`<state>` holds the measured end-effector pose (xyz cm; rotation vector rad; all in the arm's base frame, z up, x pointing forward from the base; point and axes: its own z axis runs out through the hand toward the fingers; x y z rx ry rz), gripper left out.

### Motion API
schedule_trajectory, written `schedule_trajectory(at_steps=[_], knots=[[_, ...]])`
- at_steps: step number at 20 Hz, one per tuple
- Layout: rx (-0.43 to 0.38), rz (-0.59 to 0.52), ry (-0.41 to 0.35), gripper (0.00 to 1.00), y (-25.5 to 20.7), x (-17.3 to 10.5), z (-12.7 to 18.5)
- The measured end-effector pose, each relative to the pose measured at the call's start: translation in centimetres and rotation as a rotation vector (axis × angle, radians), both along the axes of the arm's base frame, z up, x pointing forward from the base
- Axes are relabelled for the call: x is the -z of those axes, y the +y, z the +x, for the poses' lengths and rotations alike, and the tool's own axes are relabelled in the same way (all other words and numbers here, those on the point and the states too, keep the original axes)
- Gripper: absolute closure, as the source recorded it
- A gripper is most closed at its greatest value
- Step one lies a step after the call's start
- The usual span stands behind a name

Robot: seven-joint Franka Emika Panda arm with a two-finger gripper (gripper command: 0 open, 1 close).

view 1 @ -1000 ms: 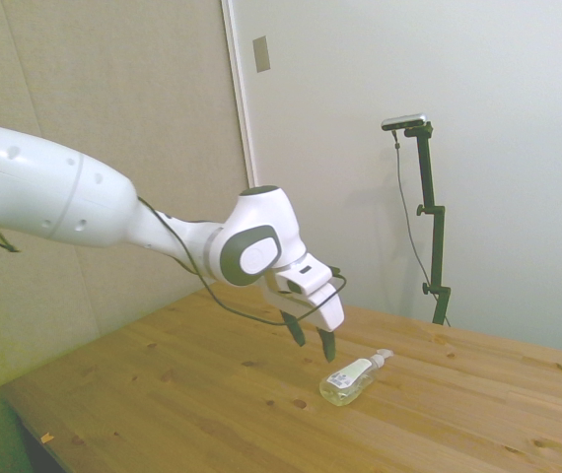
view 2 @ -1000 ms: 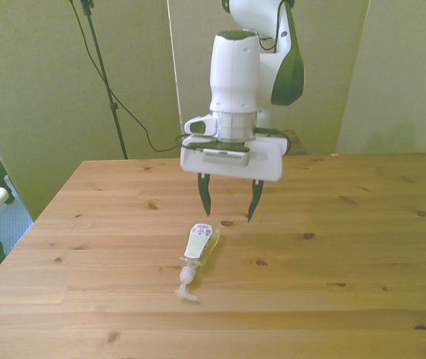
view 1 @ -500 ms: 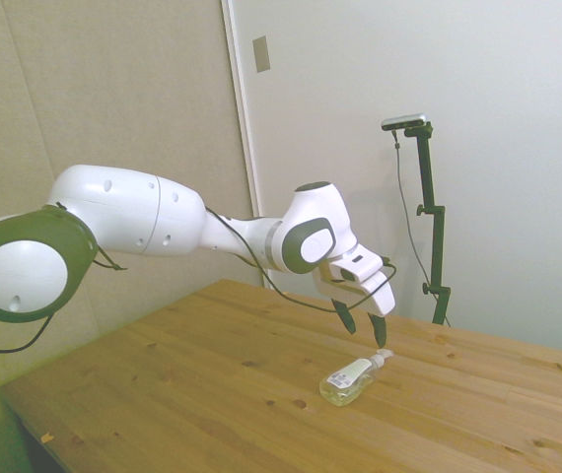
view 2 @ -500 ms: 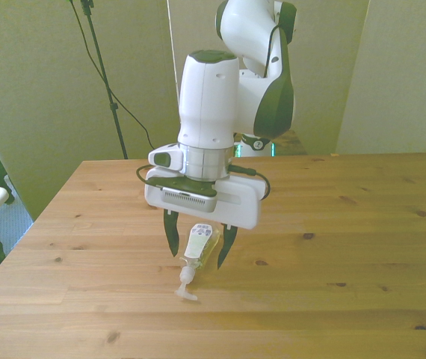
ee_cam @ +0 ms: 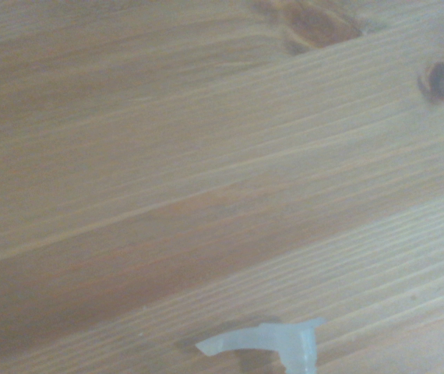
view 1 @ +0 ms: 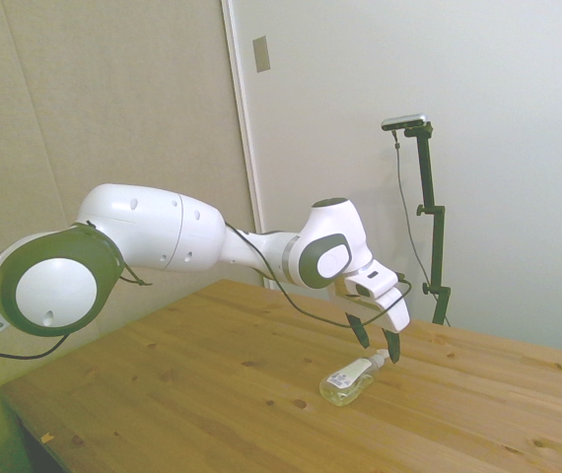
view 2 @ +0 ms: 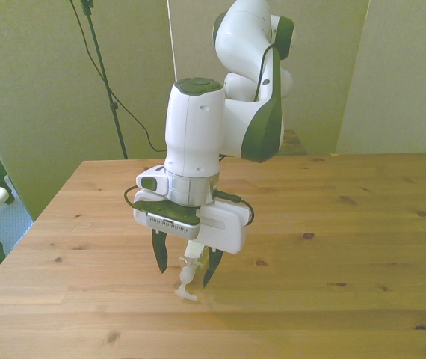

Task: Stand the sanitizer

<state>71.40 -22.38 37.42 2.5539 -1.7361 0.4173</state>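
My end effector (view 2: 184, 272) hangs just above the counter (view 2: 332, 239) with its two dark, tapered fingers (view 2: 160, 256) spread wide, and it holds nothing. The fingers point down on either side of the sanitizer (view 1: 353, 378), straddling its neck and pump end; I cannot tell whether either fingertip touches the plastic.

The sanitizer lies flat on its side on the counter, near the middle. It is a slim, clear plastic bottle with yellowish liquid inside and a small white label on its upper face. In the front view my wrist covers most of the body, and the white pump, the neck and the nearby end of the body show between and below the fingers. In the wrist view the pump spout (ee_cam: 265, 340) appears as a pale, translucent, beak-shaped piece resting on the wood.

The counter is smooth, light pine made of long boards, with straight grain lines and dark round knots (ee_cam: 440, 79).
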Motion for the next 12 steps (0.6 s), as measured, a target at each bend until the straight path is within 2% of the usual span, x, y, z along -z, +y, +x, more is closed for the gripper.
schedule_trajectory(at_steps=[8, 9, 12], knots=[[0.015, 0.001, 0.014, 0.00, -1.1, 0.9, 0.1], [0.016, 0.000, 0.014, 1.00, -1.2, 0.9, 0.2], [0.018, 0.000, 0.018, 1.00, -1.4, 1.4, 0.5]])
